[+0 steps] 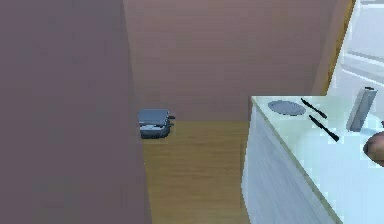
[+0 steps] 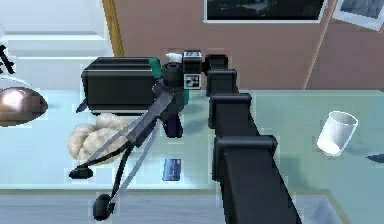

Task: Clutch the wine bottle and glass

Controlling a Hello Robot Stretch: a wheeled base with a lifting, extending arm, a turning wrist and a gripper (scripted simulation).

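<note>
Pincer sits near a pale lump; its hold cannot be told.

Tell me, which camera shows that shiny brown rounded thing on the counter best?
The arm side view. There the brown rounded thing sits on the counter at the picture's left edge, with most of its glossy body visible. The forward view catches what is likely the same thing as a dark sliver at its right edge.

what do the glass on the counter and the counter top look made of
Glass: probably real glass or clear plastic, pale and half see-through, with a bright rim. Counter: a smooth, pale greenish-white slab with a soft sheen, perhaps laminate or polished stone; the look leaves it open.
</note>
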